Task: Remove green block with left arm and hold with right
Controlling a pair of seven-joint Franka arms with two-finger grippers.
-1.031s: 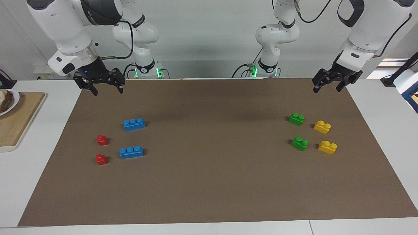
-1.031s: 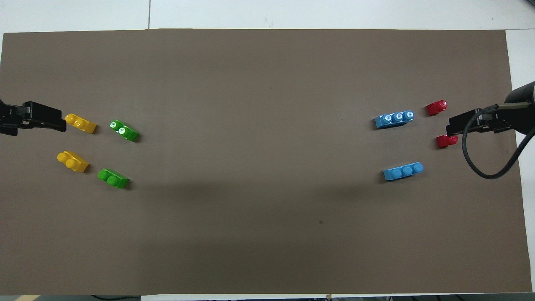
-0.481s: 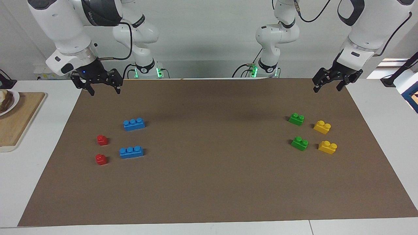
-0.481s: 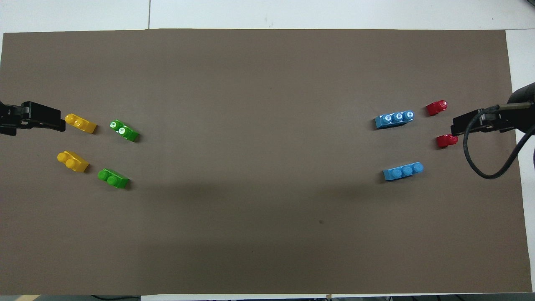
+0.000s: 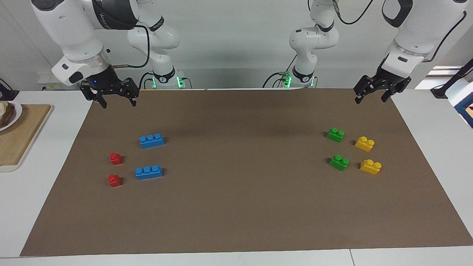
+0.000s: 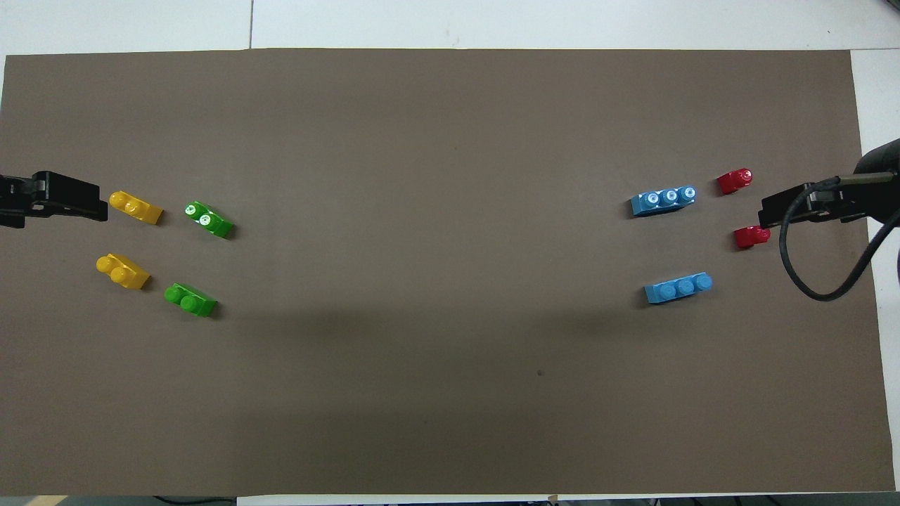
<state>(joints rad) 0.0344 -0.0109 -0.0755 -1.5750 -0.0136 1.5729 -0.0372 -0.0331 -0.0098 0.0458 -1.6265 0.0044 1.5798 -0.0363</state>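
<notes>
Facing cam sits high across the tabletop (image 5: 22, 207), looking back at the robots and down at a moderate angle: arm bases at 12 o'clock, brown mat (image 5: 236, 207) filling most of the frame, a wooden board (image 5: 18, 140) at 9 o'clock. Overhead cam is high above the robots' end, looking forward and steeply down, so it frames almost only the mat, with arm parts cut off at 3 and 9 o'clock. Both share the whole mat and its bricks, half a turn apart: the green blocks (image 5: 337, 148) are at 3 o'clock facing, 9 o'clock overhead.
</notes>
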